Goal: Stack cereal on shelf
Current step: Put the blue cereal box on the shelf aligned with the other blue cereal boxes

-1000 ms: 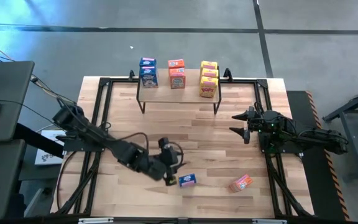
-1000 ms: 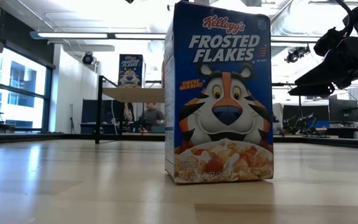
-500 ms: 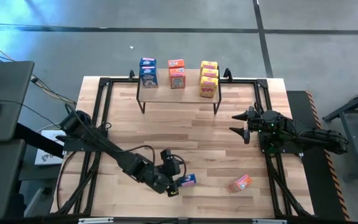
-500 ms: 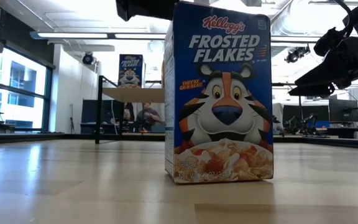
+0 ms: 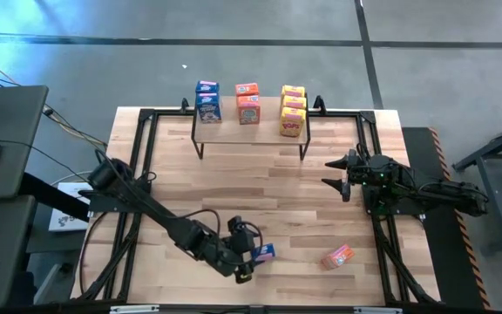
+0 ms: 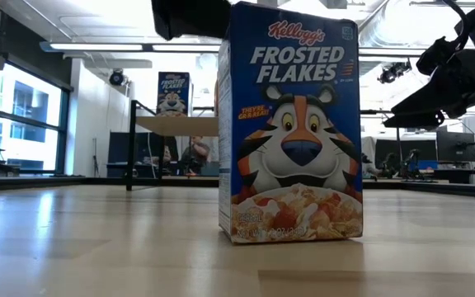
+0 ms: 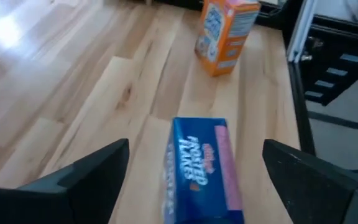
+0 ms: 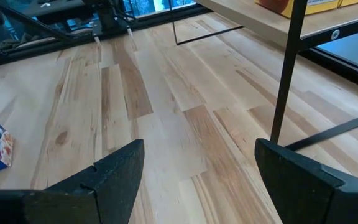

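While my left hand [image 5: 244, 263] hangs low over the tabletop [image 5: 260, 187] at about six o'clock, its fingers [image 7: 73, 180] stand spread wide on either side of the blue box [image 5: 263, 253], gripping nothing. That box stands upright on the wood just beside the hand; from the wrist I look down on its top, with a gap showing between it and each finger. From the low camera it fills the middle, printed front facing me, with what I take to be the left hand as a dark shape by its upper corner, though only a bit of it shows.

An orange box [image 5: 338, 256] stands upright, turned at an angle, on the tabletop toward five o'clock, apart from the blue one.

On the shelf [image 5: 249, 129] at twelve o'clock I count stacks: blue boxes [image 5: 207, 102], orange-red boxes [image 5: 247, 103] and yellow boxes [image 5: 293, 111], left to right.

My right hand [image 5: 331, 173] waits at three o'clock, above the wood, its fingers [image 8: 98, 180] parted and empty, pointing toward the shelf legs.
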